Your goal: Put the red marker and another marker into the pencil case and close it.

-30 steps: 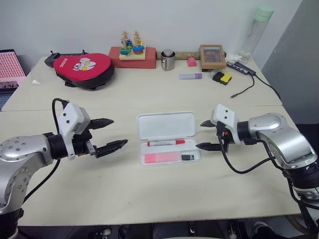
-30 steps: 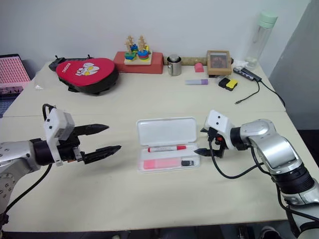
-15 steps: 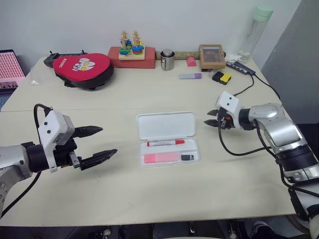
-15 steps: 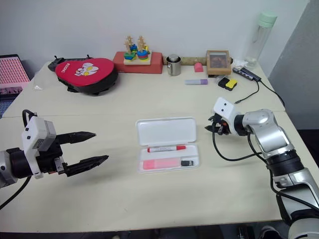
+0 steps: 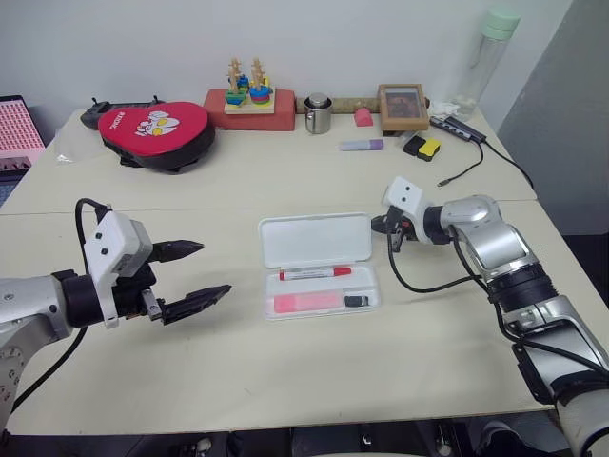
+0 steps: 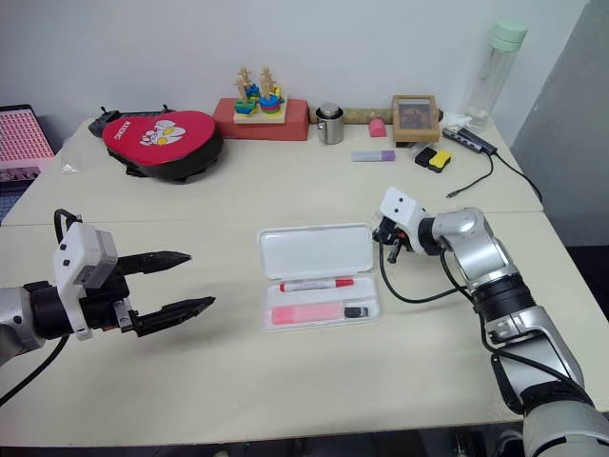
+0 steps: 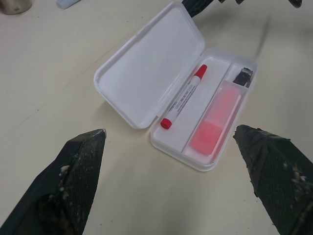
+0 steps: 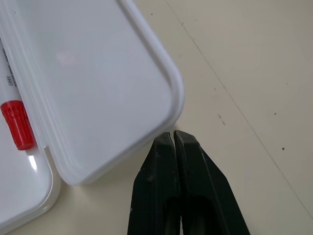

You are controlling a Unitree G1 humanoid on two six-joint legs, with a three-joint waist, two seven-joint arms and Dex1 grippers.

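- Right wrist view shows the right tool [image 8: 173, 139] with its fingers pressed together on nothing, tips just beside the rounded corner of the case's [image 5: 319, 264] open lid [image 8: 93, 78].
- Case: it lies open near the middle of the surface [image 5: 285, 371], lid flat toward the far side, tray toward the robot. It looks like thin glossy plastic, so probably light, stiff and slick; a push on one corner would likely slide or spin it rather than fold the lid.
- Red marker [image 5: 316, 273] lies in the tray's far slot, along its length; the pink highlighter [image 5: 306, 302] lies in the near slot, with a small dark stick [image 5: 357, 301] at its right end. Both pens seem seated, so closing looks like the step left.
- Where to take hold: the lid's free far edge or its corner is the place to get under and tip it over the hinge; the smooth face gives pinched fingers little purchase.
- Left tool [image 5: 190, 273] is spread wide and empty, above the surface well to the left of the case; it could steady the tray.
- Surface: pale, matt, bare around the case.
- Room: along the far edge by the white wall sit a red bag [image 5: 157, 133], a stacking toy [image 5: 247, 88], a metal cup [image 5: 318, 114], a framed picture [image 5: 404, 107], a purple highlighter [image 5: 363, 146] and a bottle [image 5: 487, 59], all well apart from the case.
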